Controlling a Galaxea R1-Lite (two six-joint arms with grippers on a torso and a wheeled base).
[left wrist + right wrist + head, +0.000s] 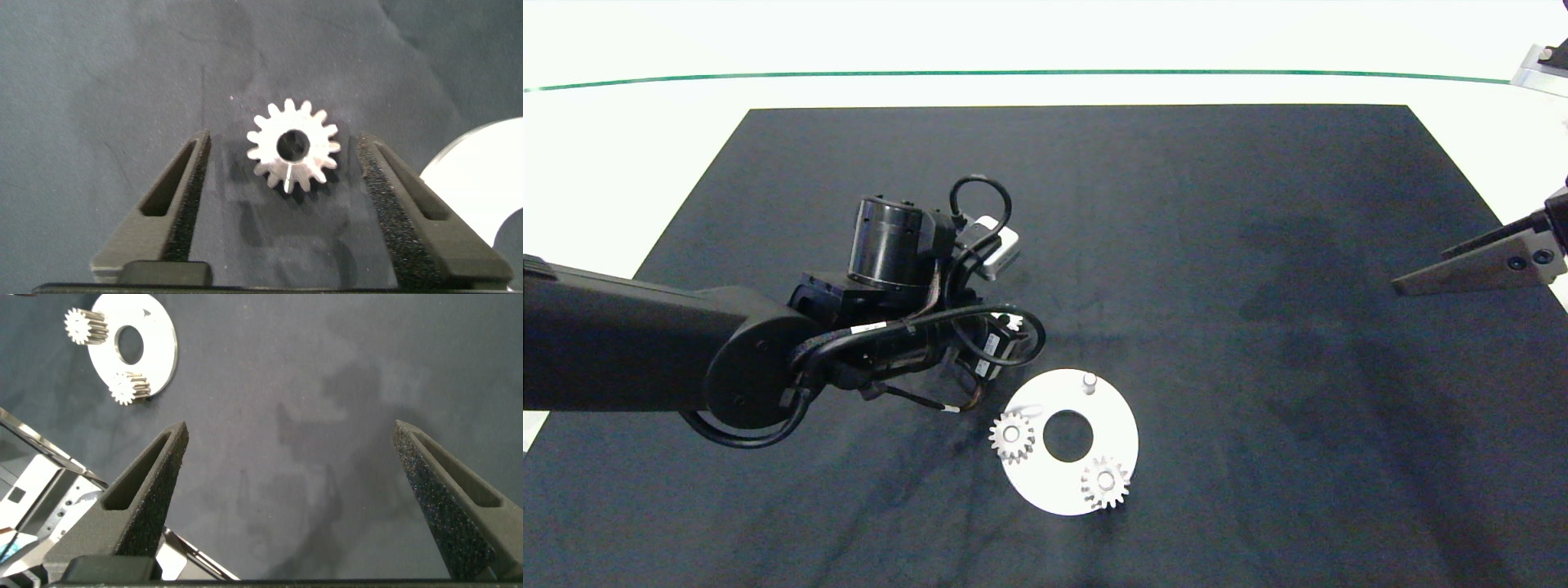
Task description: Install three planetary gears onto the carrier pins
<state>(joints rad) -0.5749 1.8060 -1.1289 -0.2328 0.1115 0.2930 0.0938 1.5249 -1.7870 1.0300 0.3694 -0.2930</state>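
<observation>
A small silver gear (292, 149) lies flat on the dark mat between the fingers of my left gripper (282, 140), which is open and not touching it. In the head view the left wrist hides part of that gear and the fingers, just left of the white disc (1112, 415). Two gears (1012, 435) (1105, 482) sit on carrier pins on the disc. A third pin (1089, 382) stands bare at the disc's far side. My right gripper (1421, 271) hovers open at the mat's right edge, holding nothing.
The dark mat (1217, 245) covers most of the white table. A rim of the disc (482, 171) shows just beside the left gripper's finger. A metal bracket (1539, 69) sits at the far right corner.
</observation>
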